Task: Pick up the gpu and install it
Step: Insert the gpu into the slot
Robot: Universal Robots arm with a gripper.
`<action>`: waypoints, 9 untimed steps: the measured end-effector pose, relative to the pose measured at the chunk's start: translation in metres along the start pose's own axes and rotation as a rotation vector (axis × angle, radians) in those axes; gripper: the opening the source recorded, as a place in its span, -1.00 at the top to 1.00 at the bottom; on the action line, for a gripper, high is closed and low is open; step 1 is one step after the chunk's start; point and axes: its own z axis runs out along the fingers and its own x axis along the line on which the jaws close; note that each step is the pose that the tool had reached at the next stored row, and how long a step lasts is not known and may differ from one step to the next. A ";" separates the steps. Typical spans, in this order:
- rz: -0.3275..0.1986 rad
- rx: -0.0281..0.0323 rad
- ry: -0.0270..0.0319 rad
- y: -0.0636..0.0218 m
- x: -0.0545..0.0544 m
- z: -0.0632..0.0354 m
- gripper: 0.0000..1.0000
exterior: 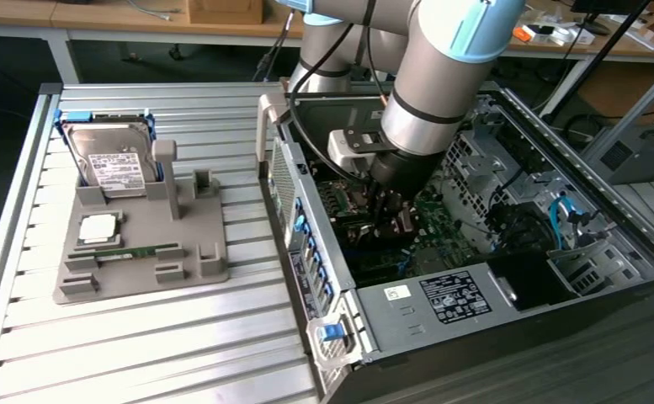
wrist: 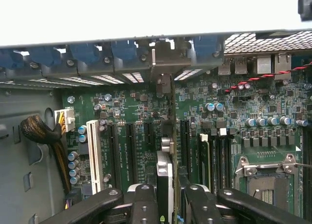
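Gpu (wrist: 165, 173) clamped edge-on in tool (wrist: 165, 197), inside the case (exterior: 338, 324), standing upright over a motherboard (wrist: 131, 121) slot. Keep it vertical, bracket lined to rear opening, press straight down evenly.

We see a big open computer case (exterior: 461, 295) lying on a table of grey metal slats (exterior: 135, 337). Inside it sits a green board (wrist: 131, 112) with small round parts and long black slots — one slot is white (wrist: 94, 156). A row of blue clips (wrist: 83, 53) runs along the case wall. A bundle of dark wires (wrist: 41, 131) ends in a white plug. Beside the case, on the exterior view's left, rests a grey tray (exterior: 135, 244). It holds a silver hard drive with a white label (exterior: 114, 164), a small square chip (exterior: 98, 227) and a thin green stick (exterior: 130, 251).
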 end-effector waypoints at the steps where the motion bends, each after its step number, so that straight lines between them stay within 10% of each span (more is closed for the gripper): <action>1: 0.000 0.0000 0.0000 0.0000 0.000 0.0000 0.47; 9: -0.008 0.0000 0.0002 0.0000 0.000 0.0000 0.47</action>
